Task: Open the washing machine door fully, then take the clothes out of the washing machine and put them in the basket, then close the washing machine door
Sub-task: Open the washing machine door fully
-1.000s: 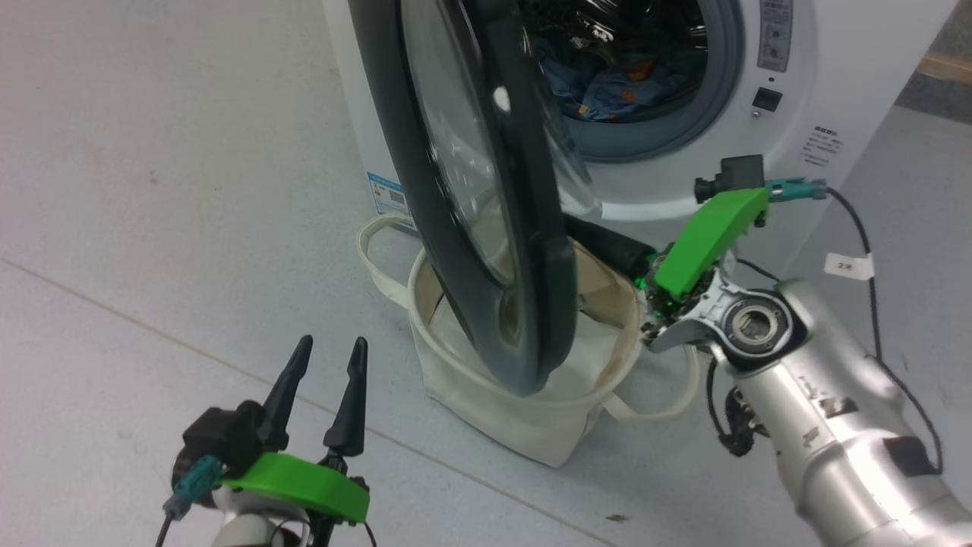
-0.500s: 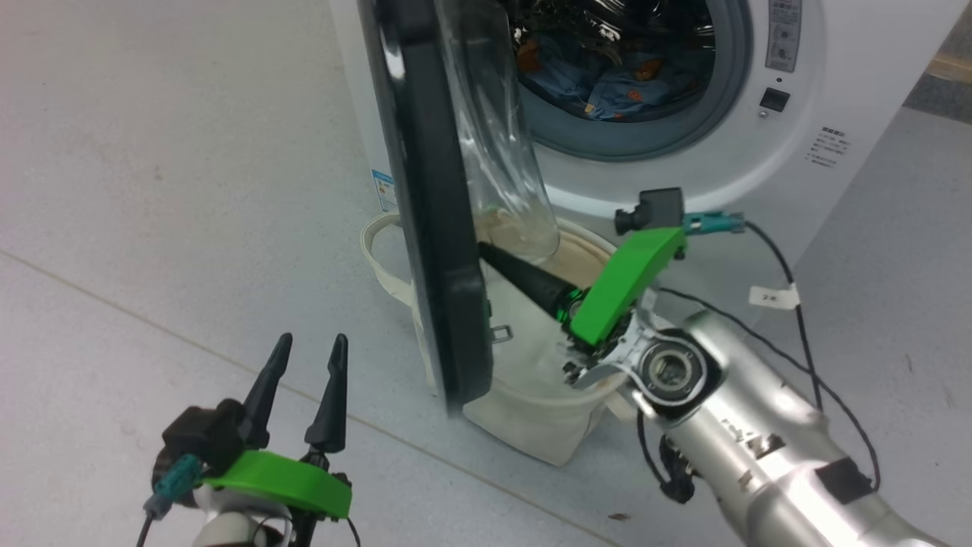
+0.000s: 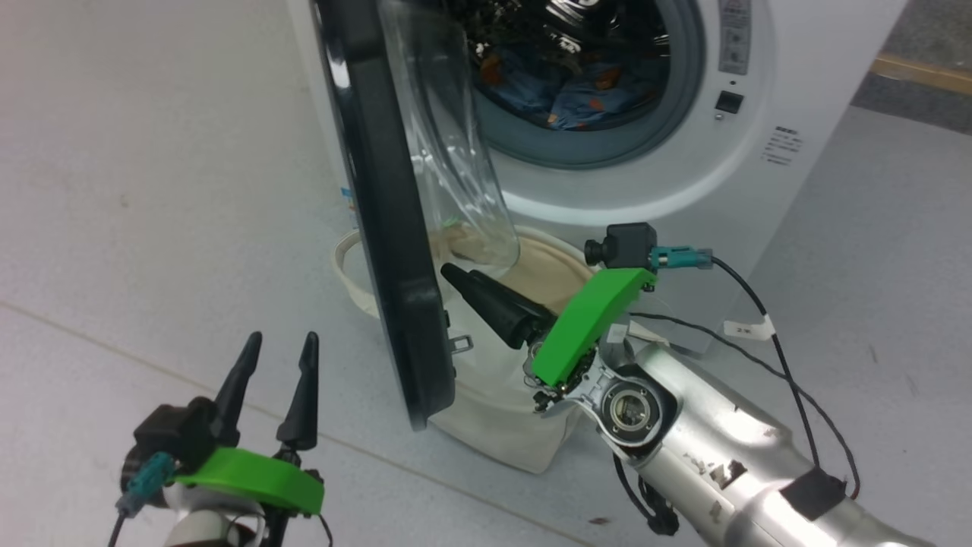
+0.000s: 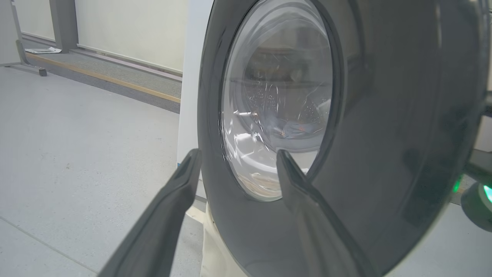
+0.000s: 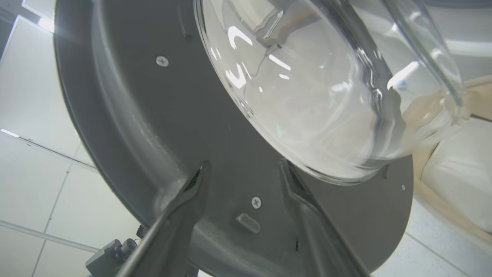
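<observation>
White washing machine, one door, one basket.

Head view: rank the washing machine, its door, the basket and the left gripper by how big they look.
1. washing machine, cropped by the frame
2. washing machine door, nearly edge-on and nearer the camera
3. basket, partly hidden by the door; ranking against the door unsure
4. left gripper, clearly smallest

Lab-like test room: washing machine on speckled grey floor.
</observation>
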